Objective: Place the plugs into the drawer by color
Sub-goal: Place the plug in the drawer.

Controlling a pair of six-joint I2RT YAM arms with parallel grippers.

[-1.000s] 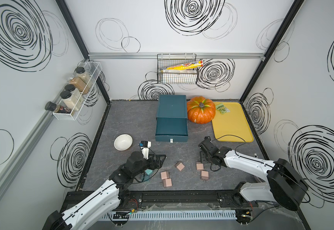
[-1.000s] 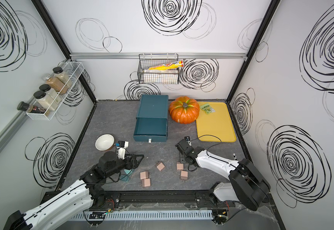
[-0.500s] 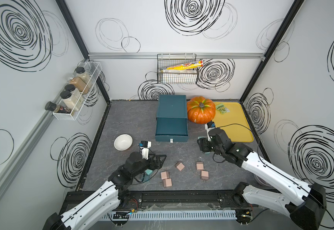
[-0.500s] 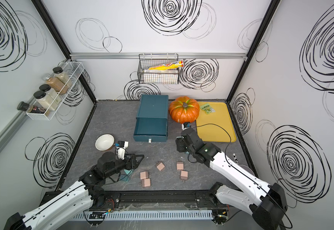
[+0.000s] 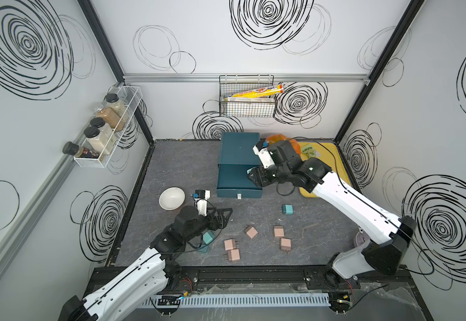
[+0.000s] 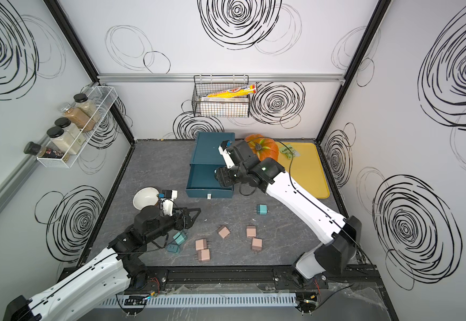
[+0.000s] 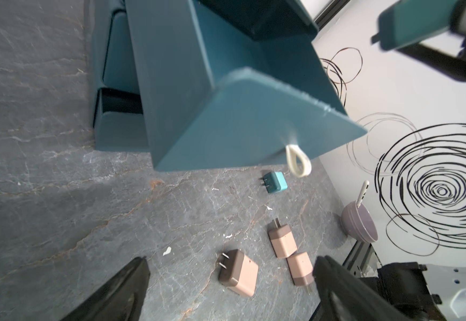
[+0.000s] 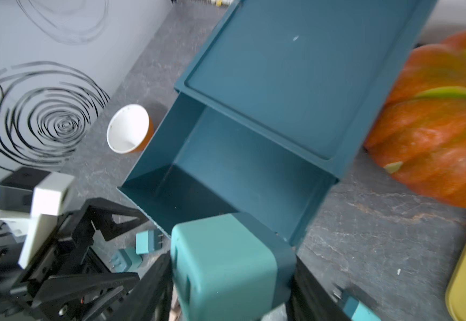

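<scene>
**Right fingers clamped on a teal plug, now above the open drawer**

Grip: the right gripper has its fingers closed on one teal plug, which is plain in the right wrist view. The left gripper stands spread wide with nothing between its fingers. It hovers low toward the surface's front-left corner, just beside two loose teal plugs.

Change: a second ago the right arm was down among the plugs in the front half of the surface. It has since lifted and swung back. The held plug now hangs over the pulled-out top drawer, near its right wall. This drawer belongs to the drawer chest standing at the middle of the back edge. The left arm has risen slightly.

Judgement: the carry looks done and release is the step due. This drawer would then take the teal set.

Still out: a fourth teal plug lies right of centre, and five pink plugs are scattered toward the front edge. No plug is in the drawer yet.

Views:
- Both top views give only a sliver of teal at the right fingertips.
- The right wrist view shows the whole plug and the drawer floor bare.
- The left wrist view shows the drawer front with its loop handle.
- It also shows a purple bowl at the front-right corner, largely hidden by the right arm from above.
- It misses the two teal plugs beside the left gripper
</scene>
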